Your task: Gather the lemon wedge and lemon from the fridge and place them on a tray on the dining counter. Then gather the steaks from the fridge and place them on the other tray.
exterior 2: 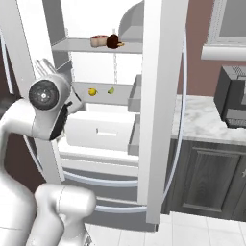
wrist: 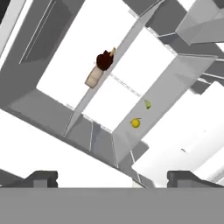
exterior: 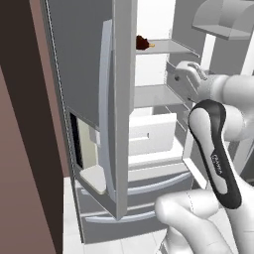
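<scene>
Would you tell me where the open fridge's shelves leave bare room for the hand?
The lower shelf is bare left of the lemon and lemon wedge. The upper shelf is bare left of the steaks, crowded there.

Fridge (exterior 2: 158,96) w/ doors open, centre of right base view; interior white. White drawer (exterior 2: 98,130) mid-left, below the lower shelf (exterior 2: 103,91); upper shelf (exterior 2: 77,44) near top left. Door bins (exterior 2: 134,93) stacked on inner side of the right door. Grey freezer drawers (exterior: 149,181) across lower centre of left base view. Marble surface (exterior 2: 202,120) at right over dark cabinets (exterior 2: 206,178). Black appliance (exterior 2: 231,96) far right on the surface, cut by frame edge. Brown wall (exterior: 20,149) fills left edge of left base view. White tile floor (exterior 2: 168,235) at bottom.
</scene>
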You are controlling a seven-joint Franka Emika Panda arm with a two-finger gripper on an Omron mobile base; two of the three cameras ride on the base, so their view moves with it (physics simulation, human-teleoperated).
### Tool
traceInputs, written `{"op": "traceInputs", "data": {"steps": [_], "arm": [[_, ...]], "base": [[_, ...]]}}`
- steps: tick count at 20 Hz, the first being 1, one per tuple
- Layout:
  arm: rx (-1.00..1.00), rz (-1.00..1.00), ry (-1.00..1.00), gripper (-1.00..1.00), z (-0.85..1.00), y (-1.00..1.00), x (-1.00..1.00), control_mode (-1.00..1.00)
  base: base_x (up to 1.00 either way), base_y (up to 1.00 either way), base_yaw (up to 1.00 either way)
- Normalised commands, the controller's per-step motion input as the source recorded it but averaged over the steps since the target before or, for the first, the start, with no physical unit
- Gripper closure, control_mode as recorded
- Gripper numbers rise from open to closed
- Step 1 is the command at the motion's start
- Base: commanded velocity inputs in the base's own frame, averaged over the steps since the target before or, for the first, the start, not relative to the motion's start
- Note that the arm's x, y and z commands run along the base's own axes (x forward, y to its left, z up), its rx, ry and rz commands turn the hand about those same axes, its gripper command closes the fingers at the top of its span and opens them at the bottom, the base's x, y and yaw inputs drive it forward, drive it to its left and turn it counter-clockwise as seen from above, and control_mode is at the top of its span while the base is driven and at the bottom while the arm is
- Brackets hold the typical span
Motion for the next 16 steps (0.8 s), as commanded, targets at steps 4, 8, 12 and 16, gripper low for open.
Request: {"op": "traceInputs", "data": {"steps": [4,8,12,16], "arm": [[0.10,0.01,0.15,-1.00,0.00,0.01,0.64,-1.00],[0.12,0.06,0.14,-1.00,-0.01,0.06,0.70,-1.00],[0.15,0.15,0.09,-1.00,-0.09,0.25,0.76,-1.00],[0.14,0.17,0.07,-1.00,-0.11,0.36,0.69,-1.00]], "base": [[0.00,0.00,0.00],[0.00,0.00,0.00],[0.00,0.00,0.00],[0.00,0.00,0.00]]}}
